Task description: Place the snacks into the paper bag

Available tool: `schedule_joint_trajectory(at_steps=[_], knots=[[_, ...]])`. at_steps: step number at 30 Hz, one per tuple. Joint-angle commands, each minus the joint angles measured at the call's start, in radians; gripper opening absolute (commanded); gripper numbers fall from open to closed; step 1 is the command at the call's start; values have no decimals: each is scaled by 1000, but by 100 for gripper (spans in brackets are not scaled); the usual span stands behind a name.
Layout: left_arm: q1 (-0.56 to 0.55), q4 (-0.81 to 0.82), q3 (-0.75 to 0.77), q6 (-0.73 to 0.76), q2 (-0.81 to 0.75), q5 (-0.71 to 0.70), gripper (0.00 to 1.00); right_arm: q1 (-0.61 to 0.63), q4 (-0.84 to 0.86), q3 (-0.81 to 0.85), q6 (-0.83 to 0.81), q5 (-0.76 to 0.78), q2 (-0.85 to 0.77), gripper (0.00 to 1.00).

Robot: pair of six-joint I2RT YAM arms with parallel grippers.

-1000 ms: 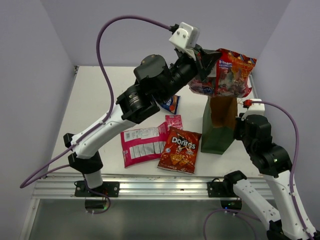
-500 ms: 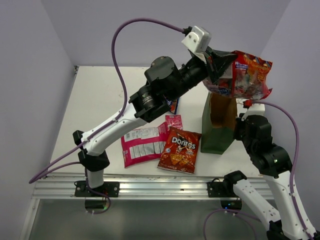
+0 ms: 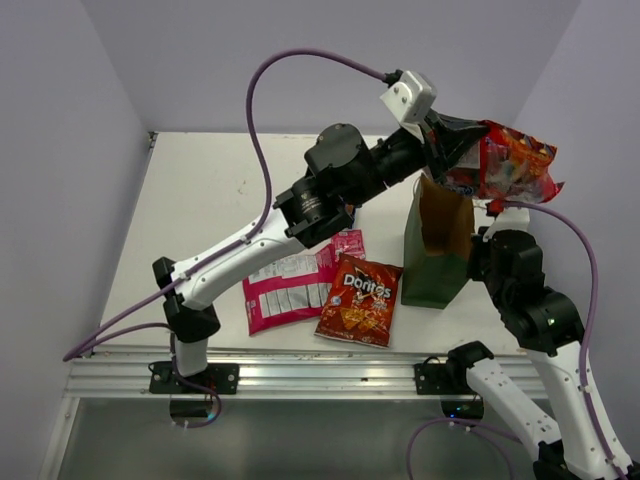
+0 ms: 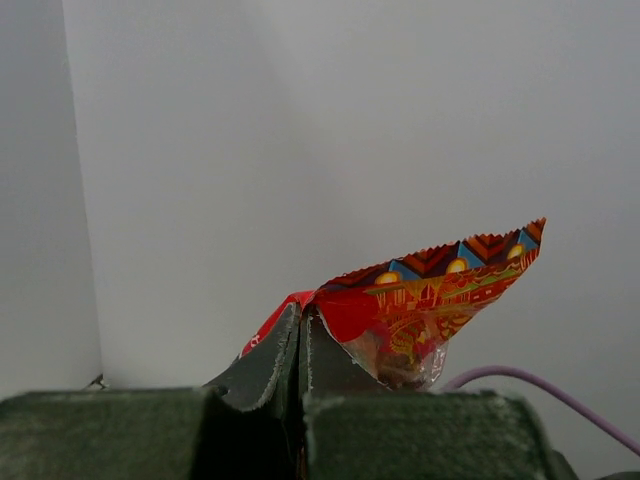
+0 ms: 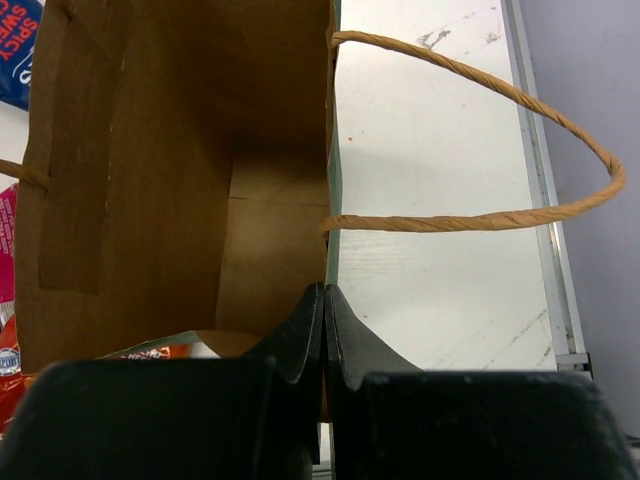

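My left gripper (image 3: 462,140) is shut on the top edge of a red chip bag (image 3: 515,165) and holds it in the air above and to the right of the dark green paper bag (image 3: 432,270). The red packet (image 4: 420,300) also shows pinched in the left wrist view. My right gripper (image 5: 323,300) is shut on the paper bag's right wall (image 5: 329,180), holding it open with its brown inside (image 5: 190,170) showing. A red Doritos bag (image 3: 360,300), a large pink-white packet (image 3: 285,288) and a small pink sachet (image 3: 347,241) lie on the table left of the bag.
A blue bag (image 5: 15,50) lies behind the left arm, mostly hidden in the top view. A rope handle (image 5: 520,170) loops out to the right of the bag. The table's right edge (image 5: 540,200) runs close beside the bag.
My left arm has carried the red chip bag to the right, from over the bag's mouth to beyond its right side. The right gripper has not moved.
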Motion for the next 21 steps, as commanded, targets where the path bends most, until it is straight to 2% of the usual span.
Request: schedule_joint_trajectory(at_steps=[1,11,21], knots=[[-2,158,-92,-16,-84,9,0,1,18,-7,-19,-29,-8,0],[21,156,-410,-16,-190,-60,0,1,18,-5,-18,-30,-9,0],[28,-59,-417,-35,-204,-240,0,1,18,-5,-16,-21,0,0]])
